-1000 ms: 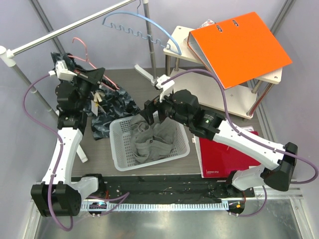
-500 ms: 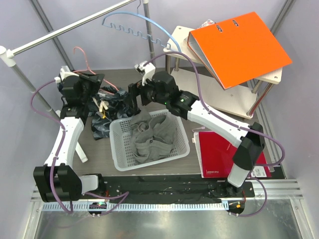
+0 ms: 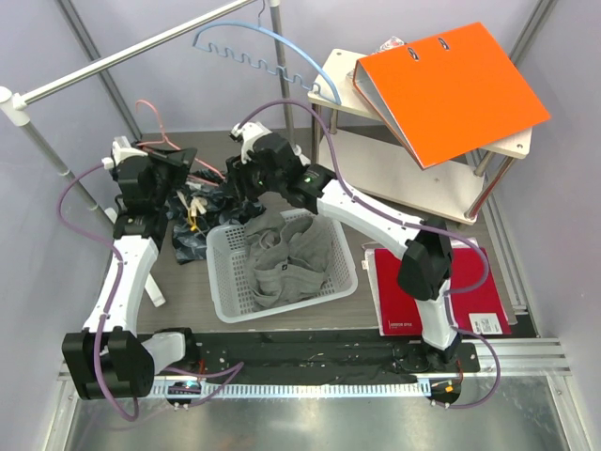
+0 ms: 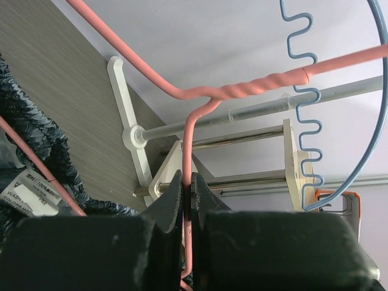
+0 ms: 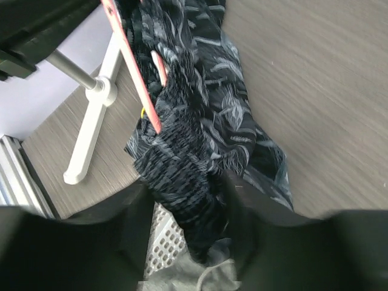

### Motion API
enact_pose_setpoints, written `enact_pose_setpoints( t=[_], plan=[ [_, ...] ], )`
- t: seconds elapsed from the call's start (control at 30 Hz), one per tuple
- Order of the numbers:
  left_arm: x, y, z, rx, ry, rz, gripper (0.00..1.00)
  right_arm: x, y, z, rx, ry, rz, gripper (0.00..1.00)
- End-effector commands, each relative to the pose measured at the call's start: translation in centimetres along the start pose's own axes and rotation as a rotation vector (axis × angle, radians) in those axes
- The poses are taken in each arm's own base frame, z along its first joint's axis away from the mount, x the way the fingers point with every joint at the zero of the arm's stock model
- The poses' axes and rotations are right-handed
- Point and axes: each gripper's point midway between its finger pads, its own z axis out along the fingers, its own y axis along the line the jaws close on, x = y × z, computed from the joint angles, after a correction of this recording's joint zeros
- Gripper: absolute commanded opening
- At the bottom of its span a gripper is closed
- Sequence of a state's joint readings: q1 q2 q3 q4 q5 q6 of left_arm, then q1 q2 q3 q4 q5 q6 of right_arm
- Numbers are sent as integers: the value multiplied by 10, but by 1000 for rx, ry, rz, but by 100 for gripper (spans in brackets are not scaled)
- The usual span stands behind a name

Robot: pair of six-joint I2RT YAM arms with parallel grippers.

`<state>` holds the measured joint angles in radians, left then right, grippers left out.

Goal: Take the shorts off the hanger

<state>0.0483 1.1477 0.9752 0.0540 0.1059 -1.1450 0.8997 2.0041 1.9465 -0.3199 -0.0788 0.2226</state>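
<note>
The dark leaf-print shorts [image 3: 192, 240] hang from a pink wire hanger [image 3: 150, 101] at the table's back left, draping down beside the basket. My left gripper [image 3: 178, 164] is shut on one shoulder of the hanger; in the left wrist view the pink hanger [image 4: 242, 91] runs straight down between the closed fingers of that gripper [image 4: 187, 182]. My right gripper [image 3: 233, 183] has reached over the basket's far corner. In the right wrist view the bunched waistband of the shorts [image 5: 188, 157] fills the gap of this gripper [image 5: 188, 200], just below the pink hanger bar [image 5: 136, 79].
A white perforated basket [image 3: 225, 301] holding grey clothes [image 3: 291, 258] stands in the middle. A blue hanger [image 3: 254, 42] hangs on the metal rail [image 3: 131, 56]. An orange binder [image 3: 451, 85] lies on a white side table [image 3: 394, 160]; a red book [image 3: 427, 291] lies right of the basket.
My right arm has swung left from over the basket to the shorts and its jaws have narrowed onto the waistband. The left gripper with the hanger has shifted slightly.
</note>
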Motion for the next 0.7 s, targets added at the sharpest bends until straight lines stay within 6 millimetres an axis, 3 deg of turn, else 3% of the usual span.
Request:
enact_pose_setpoints(
  t=[0.0, 0.1, 0.13, 0.17, 0.23, 0.47, 0.67],
  plan=[
    [-14, -29, -13, 99, -48, 22, 0, -33, 5, -13, 36, -76, -32, 45],
    [-14, -26, -14, 86, -46, 34, 0, -33, 6, -15, 41, -71, -51, 47],
    [-13, -24, -14, 81, -43, 35, 0, -33, 9, -15, 38, -68, -60, 51],
    [-12, -24, -14, 80, -41, 35, 0, -31, 8, -16, 40, -58, -61, 62],
    [-11, -21, -14, 76, -39, 37, 0, -34, 12, -18, 35, -61, -64, 67],
    [-7, -13, -13, 57, -30, 47, 0, -40, 9, -24, 75, -79, -84, 65],
    [-4, -6, -13, 44, -23, 61, 0, -45, 7, -25, 83, -88, -85, 56]
  ],
)
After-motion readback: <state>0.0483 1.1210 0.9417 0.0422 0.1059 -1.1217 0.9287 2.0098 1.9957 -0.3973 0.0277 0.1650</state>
